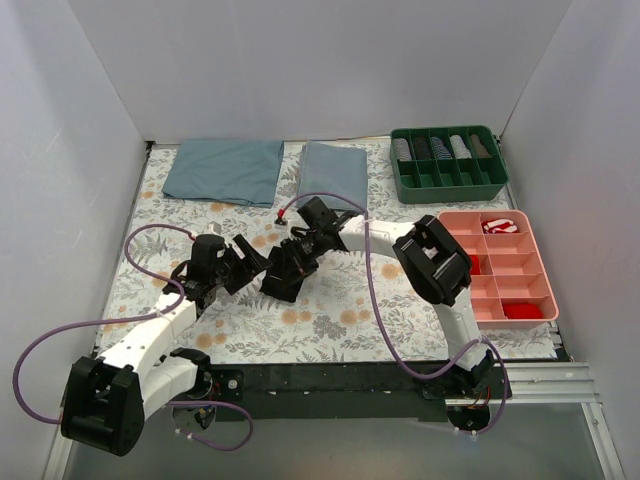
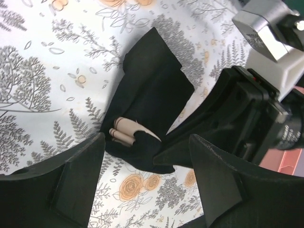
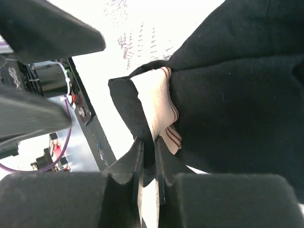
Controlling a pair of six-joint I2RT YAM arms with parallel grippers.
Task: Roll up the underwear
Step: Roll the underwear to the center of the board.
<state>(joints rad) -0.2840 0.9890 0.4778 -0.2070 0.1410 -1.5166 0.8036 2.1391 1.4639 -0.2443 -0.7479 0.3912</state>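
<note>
Our right claw (image 3: 149,142) is all but closed, nipping a thin fold of the underwear (image 3: 237,95) at lower centre of its wrist view, just beside the tan waistband (image 3: 160,102). Our left claw (image 2: 146,142) stands wide and holds nothing. Its fingers (image 2: 76,183) frame the bottom of its view, with the bundle lying ahead of them on the mat (image 2: 42,71). From above, the underwear sits mid-frame between the two claws, largely hidden by them.

We judge the pinch to be the weak point. It has only an edge of soft cloth, so any sideways pull could slide the fold out and let the turns fall loose. In the left wrist view the bundle looks lumpy rather than tight, with the waistband poking out at its lower left, so it may unroll once released. The claws are also very near each other. If the left one closes in on the bundle, it could strike the right finger or drag the cloth off it.
</note>
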